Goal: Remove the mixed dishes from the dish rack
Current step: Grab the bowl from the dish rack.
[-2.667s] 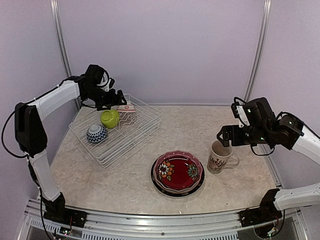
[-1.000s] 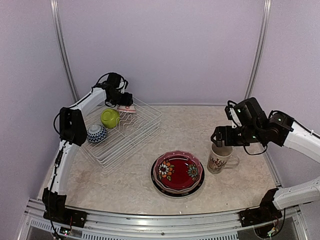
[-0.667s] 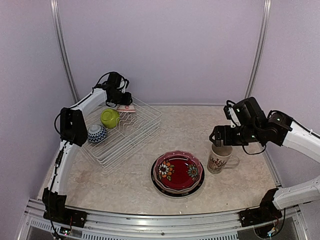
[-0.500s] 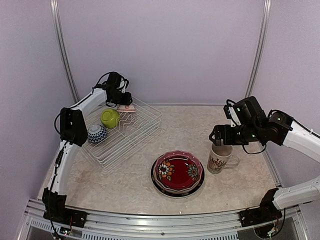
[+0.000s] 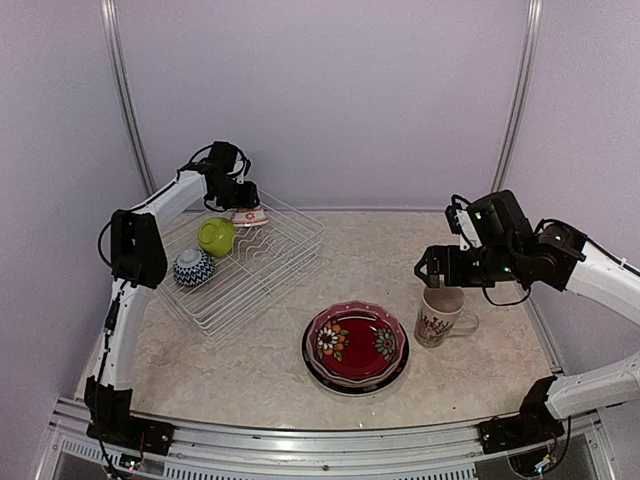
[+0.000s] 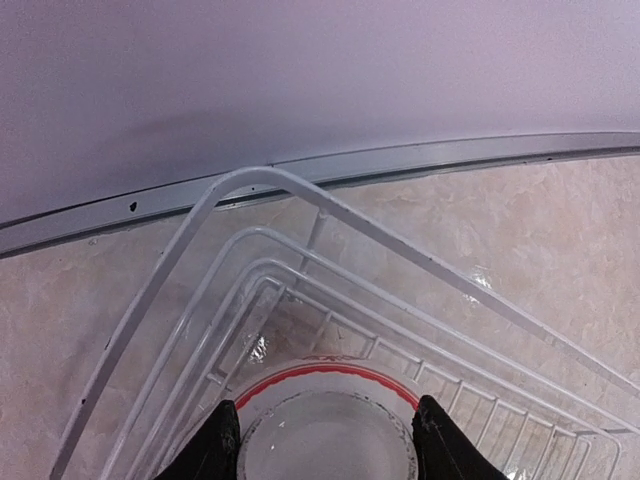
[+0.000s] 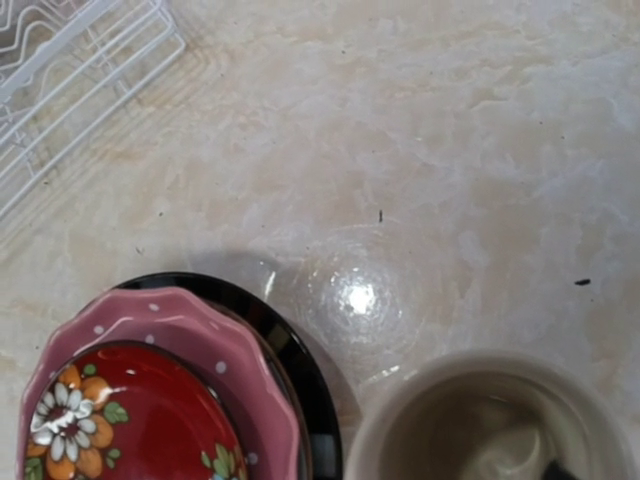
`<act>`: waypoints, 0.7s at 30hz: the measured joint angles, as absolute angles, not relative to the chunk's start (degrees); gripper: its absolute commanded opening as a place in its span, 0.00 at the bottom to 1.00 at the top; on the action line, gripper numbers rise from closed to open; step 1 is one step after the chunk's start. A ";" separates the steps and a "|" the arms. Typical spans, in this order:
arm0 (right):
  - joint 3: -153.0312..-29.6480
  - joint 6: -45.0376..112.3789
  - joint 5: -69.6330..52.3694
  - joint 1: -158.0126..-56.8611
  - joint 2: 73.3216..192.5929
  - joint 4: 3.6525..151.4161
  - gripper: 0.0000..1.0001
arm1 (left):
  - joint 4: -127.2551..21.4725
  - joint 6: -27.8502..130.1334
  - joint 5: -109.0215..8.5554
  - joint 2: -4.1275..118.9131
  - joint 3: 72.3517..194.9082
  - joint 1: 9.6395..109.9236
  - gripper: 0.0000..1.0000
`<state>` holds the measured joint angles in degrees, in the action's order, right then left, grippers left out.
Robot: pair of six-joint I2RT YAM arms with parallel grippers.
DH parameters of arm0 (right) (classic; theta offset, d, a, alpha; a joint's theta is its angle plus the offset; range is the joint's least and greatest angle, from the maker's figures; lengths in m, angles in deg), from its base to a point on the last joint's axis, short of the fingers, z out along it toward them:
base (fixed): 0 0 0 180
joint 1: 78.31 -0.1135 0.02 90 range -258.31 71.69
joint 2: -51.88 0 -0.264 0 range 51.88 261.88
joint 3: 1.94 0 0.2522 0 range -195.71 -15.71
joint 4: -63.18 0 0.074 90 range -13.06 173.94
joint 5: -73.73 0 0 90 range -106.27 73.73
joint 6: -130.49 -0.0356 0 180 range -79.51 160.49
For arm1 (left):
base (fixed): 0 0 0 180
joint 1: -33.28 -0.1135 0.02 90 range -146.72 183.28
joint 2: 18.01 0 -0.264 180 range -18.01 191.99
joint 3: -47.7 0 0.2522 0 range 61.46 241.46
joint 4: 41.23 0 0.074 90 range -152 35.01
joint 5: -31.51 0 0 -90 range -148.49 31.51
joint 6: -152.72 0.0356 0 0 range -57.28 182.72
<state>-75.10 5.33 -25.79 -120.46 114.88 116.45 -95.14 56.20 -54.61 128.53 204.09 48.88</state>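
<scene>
The white wire dish rack stands at the back left and holds a lime green bowl, a blue-white bowl and an upside-down red-white bowl in its far corner. My left gripper reaches down onto that bowl. In the left wrist view its fingertips press both sides of the bowl's foot. A stack of plates with the red floral one on top lies mid-table. The cream mug stands right of it. My right gripper hovers open just above the mug, holding nothing.
The rack's rim sits close to the back wall rail. In the right wrist view the pink dotted plate lies on the black-rimmed plate, close beside the mug's rim. The rack's corner shows at upper left.
My left arm's elbow has swung left while its gripper stayed at the red-white bowl, which shifted slightly left. My right gripper has drifted a little left above the mug.
</scene>
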 measured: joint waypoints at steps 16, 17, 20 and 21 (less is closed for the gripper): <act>-73.03 5.13 -24.37 -120.46 114.88 114.22 0.94 | -97.71 49.38 -50.51 123.13 202.16 48.72 0.14; -73.03 5.15 -24.37 -120.46 114.88 114.19 0.94 | -97.76 48.94 -49.89 123.13 202.16 48.66 0.13; -73.07 5.31 -24.37 -120.46 115.19 113.78 0.94 | -97.74 47.59 -48.21 122.95 202.16 48.37 0.13; -73.09 5.33 -24.35 -120.46 115.45 113.60 0.94 | -97.74 46.91 -47.40 122.82 202.16 48.05 0.13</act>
<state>-73.09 5.33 -24.35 -120.46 115.45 113.60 -97.74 46.91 -47.40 122.82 202.16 48.05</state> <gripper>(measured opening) 0.937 0.500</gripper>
